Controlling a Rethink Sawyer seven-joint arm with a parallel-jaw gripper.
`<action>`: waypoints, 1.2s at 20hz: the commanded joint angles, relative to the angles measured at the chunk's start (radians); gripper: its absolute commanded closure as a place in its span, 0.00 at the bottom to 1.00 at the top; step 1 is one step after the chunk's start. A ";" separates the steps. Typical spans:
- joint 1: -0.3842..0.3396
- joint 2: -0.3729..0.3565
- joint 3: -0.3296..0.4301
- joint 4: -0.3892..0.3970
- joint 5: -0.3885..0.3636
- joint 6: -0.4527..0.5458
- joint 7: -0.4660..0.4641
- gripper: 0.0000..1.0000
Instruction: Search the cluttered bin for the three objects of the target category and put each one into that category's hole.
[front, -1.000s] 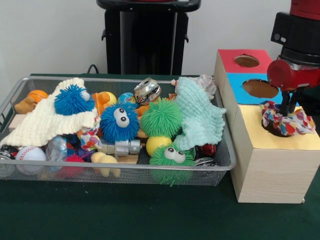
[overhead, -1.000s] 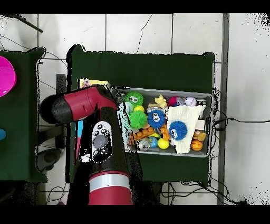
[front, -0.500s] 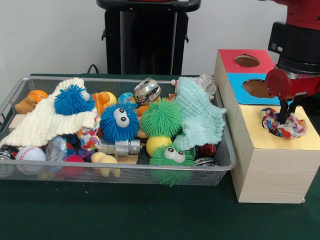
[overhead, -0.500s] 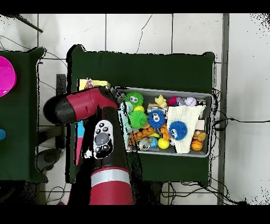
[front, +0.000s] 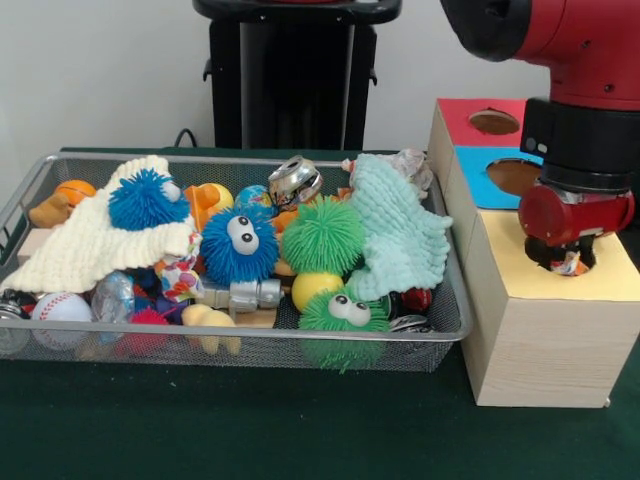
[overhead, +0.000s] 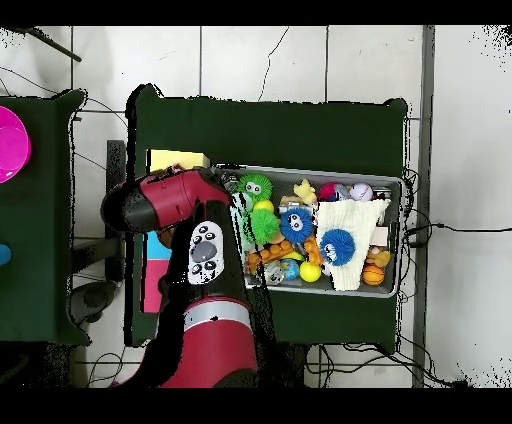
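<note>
A multicoloured patterned cloth (front: 573, 265) sits almost wholly down in the round hole of the yellow box top (front: 510, 272); only a small scrap shows. My gripper (front: 561, 252) is pushed down into that same hole, with the red wrist low over it and hiding its tip. In the wire bin (front: 250, 337) lie a cream knitted cloth (front: 75, 248) at the left and a mint knitted cloth (front: 402, 235) at the right. In the overhead view my arm (overhead: 165, 200) covers the boxes beside the yellow box top (overhead: 176, 158), and the cream cloth (overhead: 352, 222) shows in the bin.
The bin also holds blue (front: 240, 245) and green (front: 322, 235) fuzzy balls, a baseball (front: 58, 306), a yellow ball (front: 312, 288), ducks and metal parts. Behind the yellow box stand a blue hole (front: 516, 177) and a red hole (front: 494, 122).
The gripper has gone down into the yellow hole, and the patterned cloth, spread over the rim a second ago, has sunk almost out of sight.
</note>
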 joint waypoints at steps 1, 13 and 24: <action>-0.025 0.168 0.020 0.007 -0.085 -0.069 0.063 1.00; -0.001 0.054 0.017 0.035 -0.029 0.123 0.034 1.00; 0.016 -0.142 0.038 0.019 0.026 0.487 -0.002 1.00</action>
